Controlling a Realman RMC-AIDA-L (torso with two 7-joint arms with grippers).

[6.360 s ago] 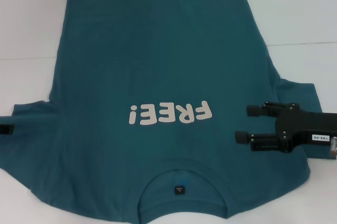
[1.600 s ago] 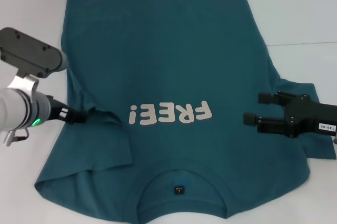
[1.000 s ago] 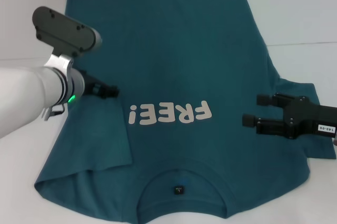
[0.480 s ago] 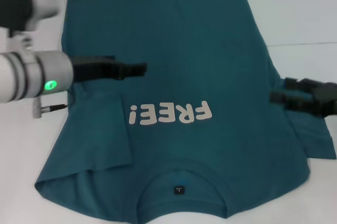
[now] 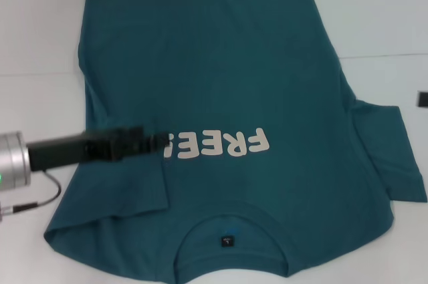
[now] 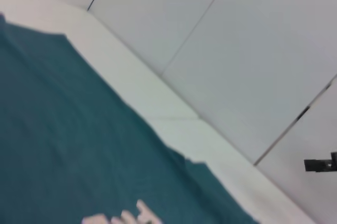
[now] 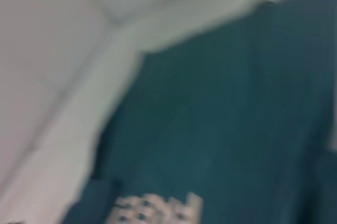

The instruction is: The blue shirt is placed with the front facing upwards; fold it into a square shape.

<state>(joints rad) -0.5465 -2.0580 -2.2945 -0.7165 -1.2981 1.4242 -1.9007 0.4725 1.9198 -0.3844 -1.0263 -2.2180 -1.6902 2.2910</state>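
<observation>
The blue shirt [image 5: 234,130] lies flat on the white worktop [image 5: 40,30], front up, with its white "FREE!" lettering [image 5: 217,144] reading upside down from the robot's side. Its left sleeve [image 5: 124,180] is now folded inward over the body, where seconds ago it lay spread out to the left; the right sleeve [image 5: 391,154] is still spread out. The first side fold therefore appears done and the right side remains. The collar [image 5: 231,237] points toward the near edge and the hem toward the far edge, so the long axis runs near to far. The left gripper [image 5: 157,142] has risen and now reaches in from the left over the folded sleeve, its tip at the lettering; whether its jaws are apart cannot be told. The right gripper [image 5: 422,99] has withdrawn to the right edge, with only a sliver visible.
</observation>
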